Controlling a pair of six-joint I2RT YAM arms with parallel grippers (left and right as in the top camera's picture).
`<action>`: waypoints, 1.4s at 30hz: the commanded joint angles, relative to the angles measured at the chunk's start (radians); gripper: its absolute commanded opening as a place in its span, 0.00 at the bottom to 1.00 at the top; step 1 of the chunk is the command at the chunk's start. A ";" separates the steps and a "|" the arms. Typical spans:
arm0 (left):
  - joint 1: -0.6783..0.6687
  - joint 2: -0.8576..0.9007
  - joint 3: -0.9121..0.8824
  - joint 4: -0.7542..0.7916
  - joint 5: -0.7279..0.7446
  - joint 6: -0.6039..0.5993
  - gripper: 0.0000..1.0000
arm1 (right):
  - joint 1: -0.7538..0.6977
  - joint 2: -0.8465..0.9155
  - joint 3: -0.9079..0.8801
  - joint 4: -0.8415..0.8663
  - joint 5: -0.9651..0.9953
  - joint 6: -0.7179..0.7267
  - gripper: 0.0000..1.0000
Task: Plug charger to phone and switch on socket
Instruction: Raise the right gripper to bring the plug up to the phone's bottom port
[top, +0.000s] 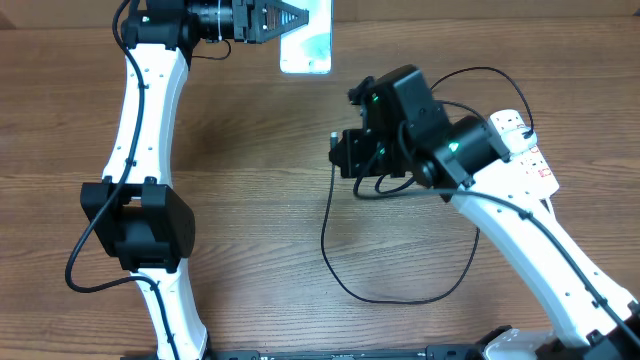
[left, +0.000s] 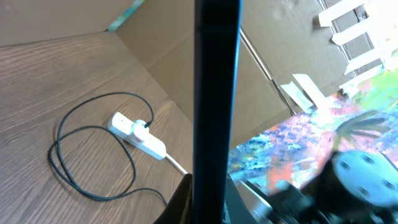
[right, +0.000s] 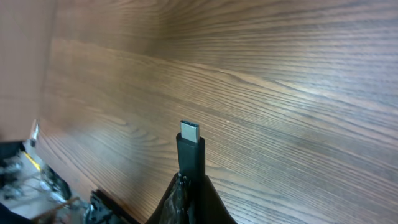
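My left gripper (top: 290, 20) is shut on the phone (top: 307, 45) and holds it at the table's far edge, lit blue screen up. In the left wrist view the phone (left: 216, 93) shows edge-on as a dark bar between the fingers (left: 208, 202). My right gripper (top: 338, 152) is shut on the charger's connector tip (right: 190, 146), which sticks up past the fingers (right: 191, 186) above bare wood. The black charger cable (top: 390, 290) loops over the table. The white socket (top: 525, 140) lies at the right, partly under my right arm, with the white plug (left: 142, 126) in it.
The socket's thick white cord (left: 176, 165) runs toward the table edge. Cardboard panels (left: 186, 56) stand behind the table in the left wrist view. My left arm's base (top: 238, 355) stands at the left of the wooden table (top: 250, 200).
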 joint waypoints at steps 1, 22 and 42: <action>-0.043 -0.028 0.022 -0.011 0.003 0.008 0.04 | 0.040 -0.040 0.022 0.010 0.089 -0.042 0.04; -0.116 -0.028 0.022 -0.040 0.039 0.055 0.04 | 0.026 -0.054 0.095 0.067 0.278 -0.030 0.04; -0.116 -0.028 0.022 0.036 0.129 -0.018 0.04 | 0.021 -0.054 0.093 0.135 0.242 0.038 0.04</action>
